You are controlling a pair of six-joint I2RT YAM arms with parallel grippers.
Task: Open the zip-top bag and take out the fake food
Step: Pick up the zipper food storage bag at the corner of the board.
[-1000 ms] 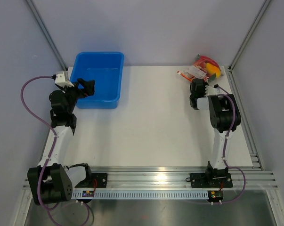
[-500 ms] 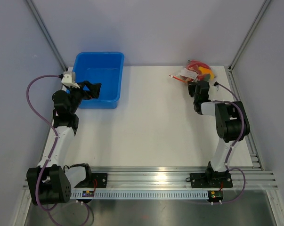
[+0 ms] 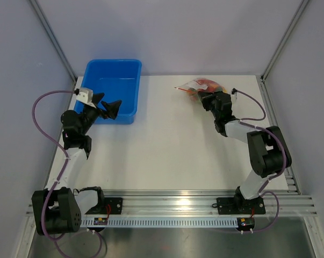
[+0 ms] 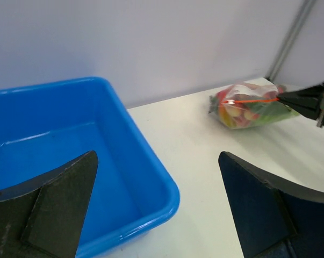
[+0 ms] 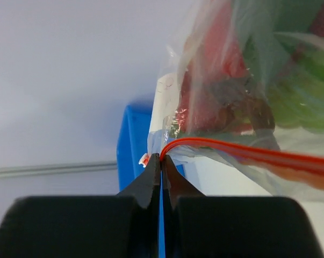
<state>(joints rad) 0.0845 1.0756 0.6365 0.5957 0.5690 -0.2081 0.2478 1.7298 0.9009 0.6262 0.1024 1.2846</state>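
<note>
The zip-top bag (image 3: 195, 84) is a clear crinkly pouch, held up near the back of the table, right of centre. My right gripper (image 3: 204, 97) is shut on a point partway along its orange-red zip strip (image 5: 242, 152), and the strip runs out from the closed fingertips of the right gripper (image 5: 162, 157). The fake food (image 5: 218, 70) shows through the plastic as red and green pieces; it is still inside the zip-top bag (image 4: 247, 105). My left gripper (image 3: 109, 103) stands wide open over the near right corner of the blue tub, far from the bag. Nothing is between the jaws of the left gripper (image 4: 157, 158).
A blue plastic tub (image 3: 113, 62) stands at the back left, its rim (image 4: 151, 166) right under my left fingers. Grey walls and metal posts close in the back and sides. The white table (image 3: 167, 145) runs between the two arms.
My right gripper has carried the bag leftwards from the far right corner and lifted it. My left gripper has swung right, over the tub's near corner, staying open.
</note>
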